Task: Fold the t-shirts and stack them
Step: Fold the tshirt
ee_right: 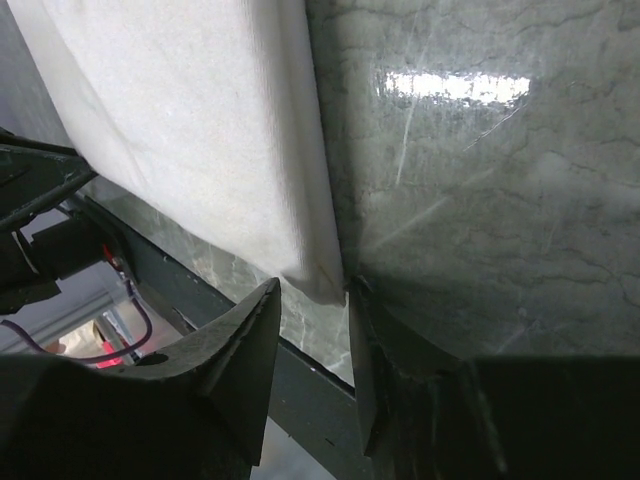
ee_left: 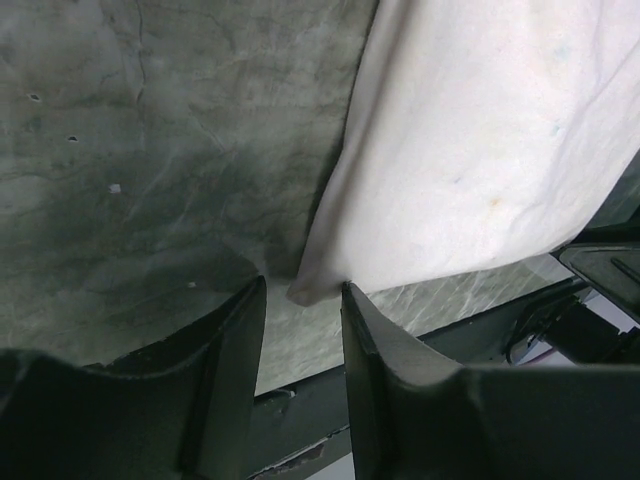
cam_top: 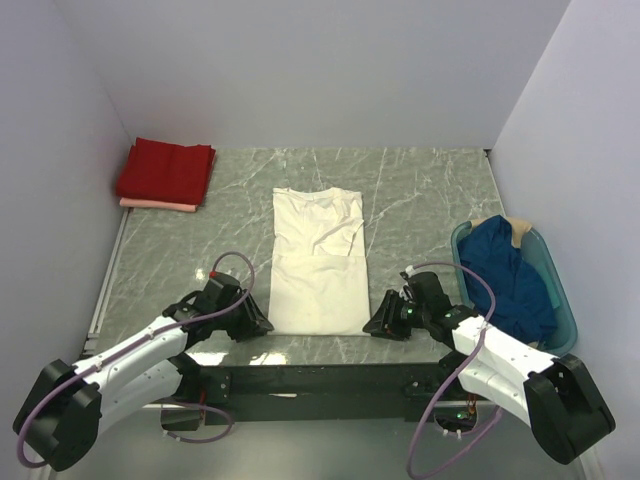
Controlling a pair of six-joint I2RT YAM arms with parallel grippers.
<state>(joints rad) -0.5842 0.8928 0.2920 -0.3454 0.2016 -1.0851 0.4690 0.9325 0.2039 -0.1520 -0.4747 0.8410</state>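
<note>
- Two grippers flank the cream-white cotton t-shirt (cam_top: 318, 270), which lies flat mid-table on the grey marbled tabletop (cam_top: 420, 200).
- We see the left gripper (ee_left: 303, 284) spread, with the shirt's 7 o'clock corner at its tips, unpinched.
- We see the right gripper (ee_right: 313, 287) likewise spread at the 5 o'clock corner.
- At 10 o'clock, the folded red t-shirt (cam_top: 165, 170) tops the pale pink t-shirt (cam_top: 160, 205).
- At 3 o'clock, the dark blue t-shirt (cam_top: 510, 280) fills the teal plastic basket (cam_top: 570, 318).

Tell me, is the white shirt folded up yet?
Partly: the white shirt lies in a long narrow strip, sides turned in, not folded short.

cream shirt (cam_top: 318, 270): matt cloth | table (cam_top: 420, 200): glossy marbled | basket (cam_top: 566, 305): translucent plastic
</note>
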